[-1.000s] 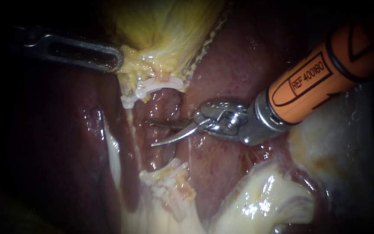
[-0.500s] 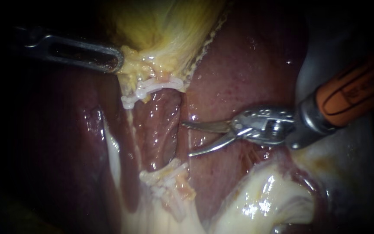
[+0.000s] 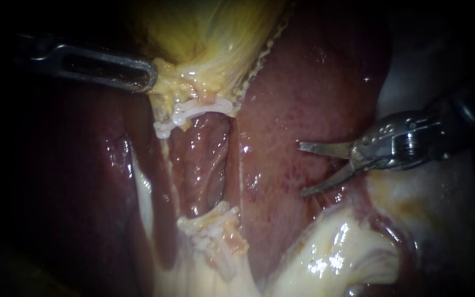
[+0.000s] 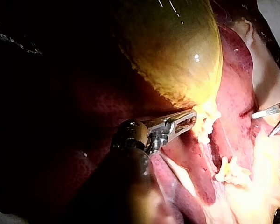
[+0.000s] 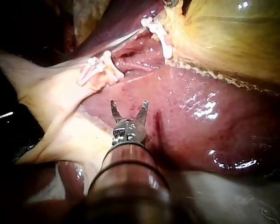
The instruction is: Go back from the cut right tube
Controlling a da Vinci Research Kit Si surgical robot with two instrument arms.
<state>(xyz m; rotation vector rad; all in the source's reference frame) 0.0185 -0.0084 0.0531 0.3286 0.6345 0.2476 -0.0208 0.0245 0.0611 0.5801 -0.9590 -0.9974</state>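
Two instruments. Right instrument (image 3: 302, 169): blades wide apart, holding nothing, over the liver (image 3: 303, 99), well clear of the cut tube (image 3: 216, 212). The tube's two stumps sit apart, lower clips (image 3: 207, 237) on one and upper clip (image 3: 193, 113) on the other. Farther back, left instrument (image 3: 150, 77) jaws are clamped on gallbladder (image 3: 210, 44) tissue.

Left instrument (image 3: 144, 74) shaft lost in darkness, right instrument (image 3: 303, 169) shaft swallowed by shadow, gallbladder (image 3: 210, 33) cropped

Right instrument (image 3: 302, 169) farther right, away from the cut tube (image 3: 211, 223), over liver (image 3: 303, 93).
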